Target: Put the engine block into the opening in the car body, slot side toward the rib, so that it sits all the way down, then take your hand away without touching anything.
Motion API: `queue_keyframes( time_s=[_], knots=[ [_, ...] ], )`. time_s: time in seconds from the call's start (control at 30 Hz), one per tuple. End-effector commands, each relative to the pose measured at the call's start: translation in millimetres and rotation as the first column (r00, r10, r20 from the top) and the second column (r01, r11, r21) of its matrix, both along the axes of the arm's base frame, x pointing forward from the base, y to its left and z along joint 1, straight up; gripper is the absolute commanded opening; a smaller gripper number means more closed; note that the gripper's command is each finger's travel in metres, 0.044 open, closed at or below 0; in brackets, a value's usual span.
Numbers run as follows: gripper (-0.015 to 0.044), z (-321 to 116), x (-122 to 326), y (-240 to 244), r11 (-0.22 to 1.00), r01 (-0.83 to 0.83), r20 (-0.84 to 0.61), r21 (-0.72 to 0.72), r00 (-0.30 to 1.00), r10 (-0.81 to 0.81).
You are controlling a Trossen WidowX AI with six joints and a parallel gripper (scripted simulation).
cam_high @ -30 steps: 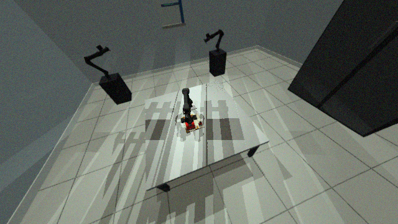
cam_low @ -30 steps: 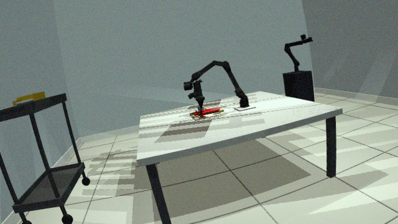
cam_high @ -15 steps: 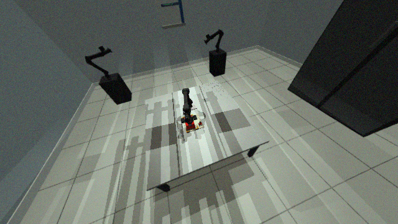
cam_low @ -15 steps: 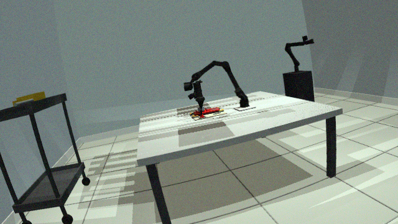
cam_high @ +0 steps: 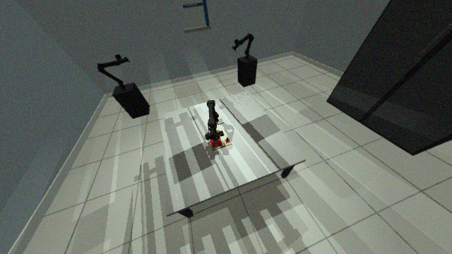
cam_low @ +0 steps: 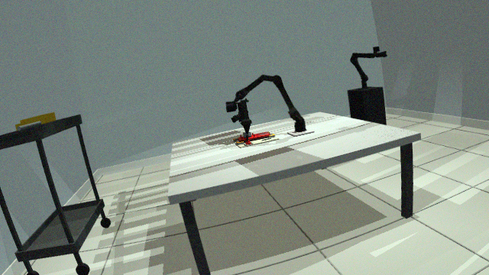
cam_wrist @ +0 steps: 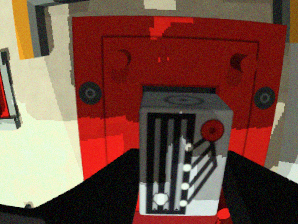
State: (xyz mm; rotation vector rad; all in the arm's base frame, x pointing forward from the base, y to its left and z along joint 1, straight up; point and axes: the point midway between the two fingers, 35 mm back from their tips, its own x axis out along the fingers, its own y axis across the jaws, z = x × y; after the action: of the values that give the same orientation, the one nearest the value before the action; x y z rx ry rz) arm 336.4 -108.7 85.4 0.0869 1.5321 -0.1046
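Pincer point(cam_high: 214, 135) point(cam_low: 247, 134) point(cam_wrist: 180, 159): your two fingers are closed on the block, one dark finger to each side of it.
Engine block point(cam_wrist: 182, 155): in your grip, above the red car body point(cam_high: 215, 142) point(cam_low: 261, 135) point(cam_wrist: 180, 65), which lies on the surface point(cam_high: 244, 176) point(cam_low: 306, 153).
Opening: a dark slot edge point(cam_wrist: 179, 90) shows just beyond the block's far end; the block hides the rest from you. How deep it sits, you cannot tell.
Weight: likely light for you, being small, though its looks alone will not prove it.
Stiffness: judge it rigid, a hard-sided box that should not give under your squeeze.
Slip: flat, smooth-looking sides may slide or tip if you press down off-centre, so keep your pressure even.
Fragility: the body looks sturdy; treat the red round cap point(cam_wrist: 212, 130) and the pale knobs point(cam_wrist: 186, 168) as the parts to spare.
Where to hold: keep to the two opposite side walls, as now, clear of the dark-slotted face.
Letting go: once it is seated, open evenly and rise straight, so you don't drag it.
Brands, labels, writing: you can read none on the block or the car body; the ring mark point(cam_wrist: 184, 99) on its end bears no legible letters.
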Motion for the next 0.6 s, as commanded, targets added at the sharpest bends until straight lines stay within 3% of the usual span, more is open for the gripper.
queue_keyframes(
  time_s=[0.0, 0.57],
  knots=[
    [0.0159, -2.1, -0.1, 0.3, 1.000, 0.000, -0.001, 0.002, 1.000, 0.000],
    [0.0159, -6.2, -0.1, 0.2, 1.000, -0.003, -0.001, 0.002, 1.000, 0.003]
  ],
)
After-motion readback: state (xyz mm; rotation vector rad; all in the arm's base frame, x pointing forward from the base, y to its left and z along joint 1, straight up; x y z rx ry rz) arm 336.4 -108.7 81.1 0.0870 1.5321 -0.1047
